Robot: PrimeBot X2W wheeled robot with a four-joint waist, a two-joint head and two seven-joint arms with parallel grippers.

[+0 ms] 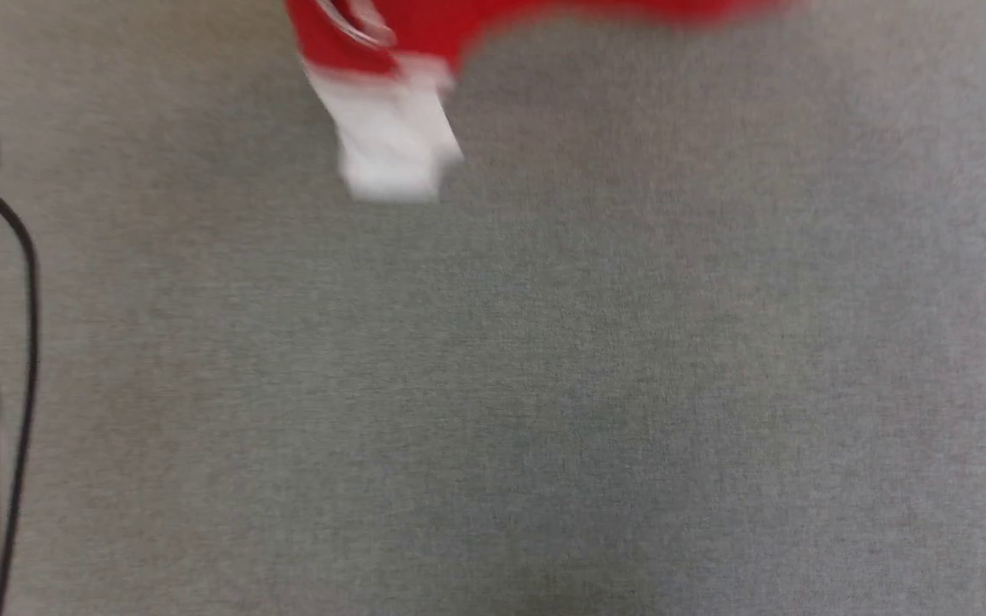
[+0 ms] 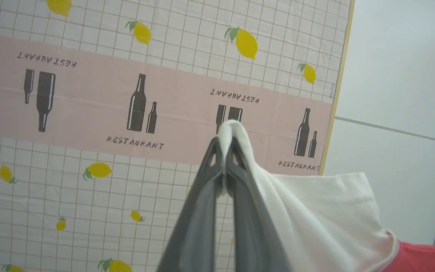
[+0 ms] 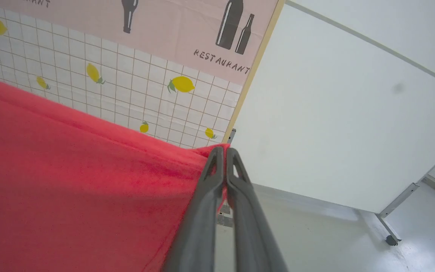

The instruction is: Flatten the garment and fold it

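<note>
Over the far side of the grey surface (image 1: pixel 544 385) your garment (image 1: pixel 424 26) hangs between the left gripper (image 2: pixel 225 142), clamped on its white sleeve (image 2: pixel 315 211), and the right gripper (image 3: pixel 224 152), clamped on a red edge; it looks light and limp, so take it by hems and seams.

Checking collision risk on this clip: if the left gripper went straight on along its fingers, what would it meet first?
The left gripper, shut on the garment at its white sleeve, points at the pink band of the lemon-printed cloth ahead. The way there looks free, though depth is unclear.
</note>
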